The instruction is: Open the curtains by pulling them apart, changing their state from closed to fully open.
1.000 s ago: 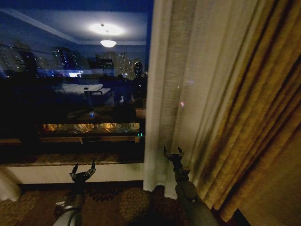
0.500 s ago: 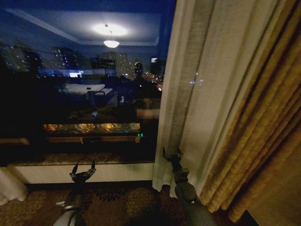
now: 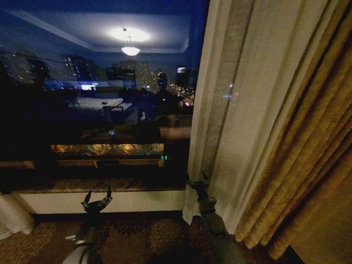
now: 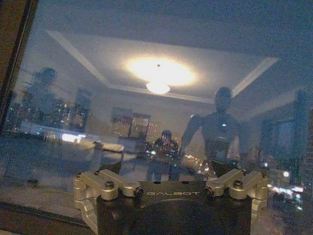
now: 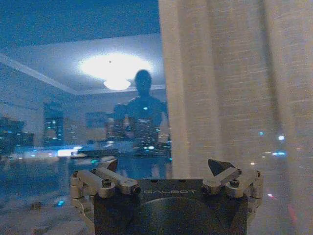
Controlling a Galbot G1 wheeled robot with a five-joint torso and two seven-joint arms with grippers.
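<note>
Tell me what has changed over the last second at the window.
The right sheer curtain has slid further right, baring more dark window glass; the right gripper sits at its lower edge, jaws open, having shifted only slightly. The left gripper stays low before the sill, open. The golden-brown drape has also shifted somewhat to the right.

The scene is dim, lit from indoors at night. A round glowing ceiling lamp point(image 3: 130, 50) reflects as a bright smear of glare in the dark glass window pane point(image 3: 82, 110), and in both wrist views that reflection blooms into a soft halo. Small city lights prick through the sheer cream-white pleated curtain point(image 3: 231, 110). The patterned brown carpet point(image 3: 137, 236) lies in deep shadow. The wrist pictures are grainy and soft; the head view bends straight lines near its edges.
</note>
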